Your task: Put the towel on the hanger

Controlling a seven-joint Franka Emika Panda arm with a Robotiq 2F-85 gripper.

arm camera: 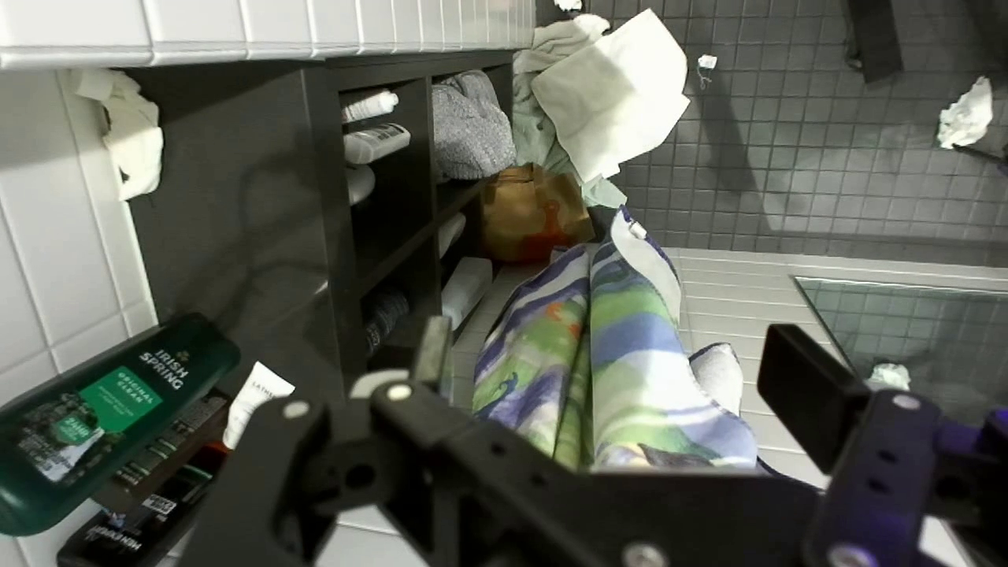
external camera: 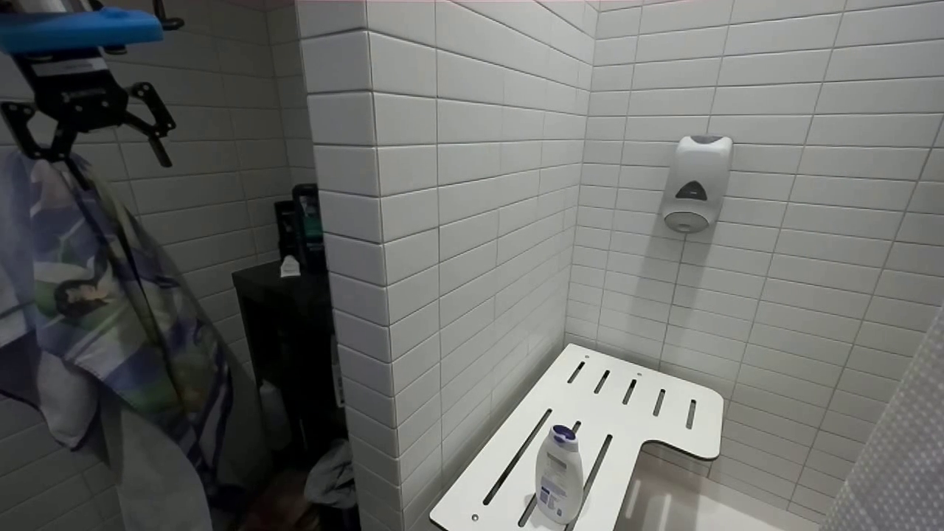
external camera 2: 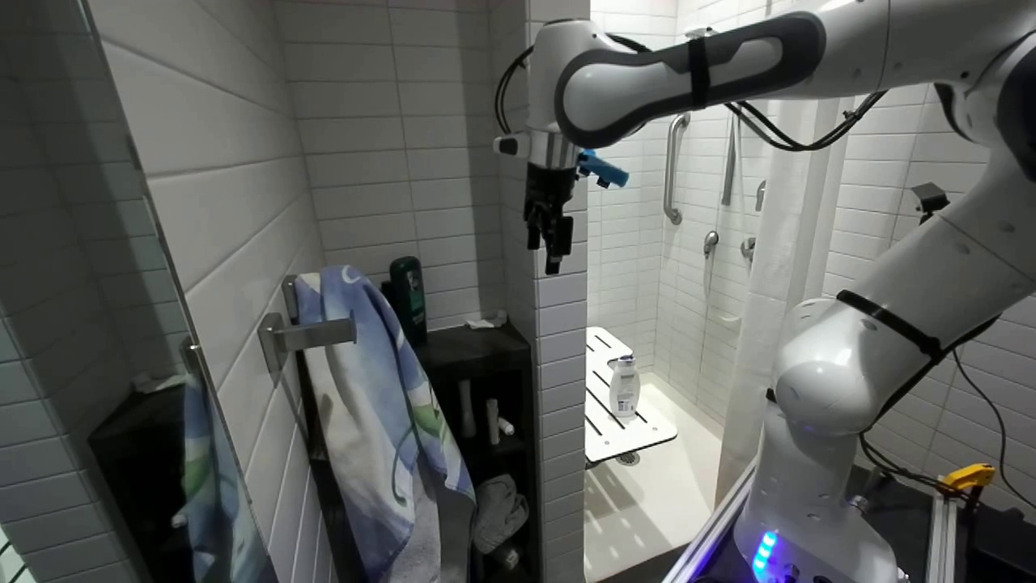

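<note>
Mirror (external camera 2: 65, 267): flat glass, its edge slanting beside the tiled wall (external camera 2: 218, 202).
Hanger (external camera 2: 320, 333): squared metal bar projecting from the wall, shown plainly in an exterior view; outer end in open room.
Towel (external camera 2: 380, 389): hanging in long folds, seemingly on the hanger, though the contact is partly hidden. Soft printed cloth; the wrist view adds a dark bound edge and small white tag (arm camera: 636, 230).
Shelf unit (external camera 2: 477, 348): black, boxy, with square-edged open compartments.
Pincer (arm camera: 621, 374): fingers spread wide. In an exterior view, the arm (external camera 2: 947, 243) carries it above and well apart from the towel.
Partition (external camera 2: 562, 389): glazed tile, upright corner beyond the pincer.
Shower bench (external camera: 627, 420): slotted white board, rounded corners; its notched outline shows in an exterior view, a white bottle (external camera: 558, 476) upright on it.
</note>
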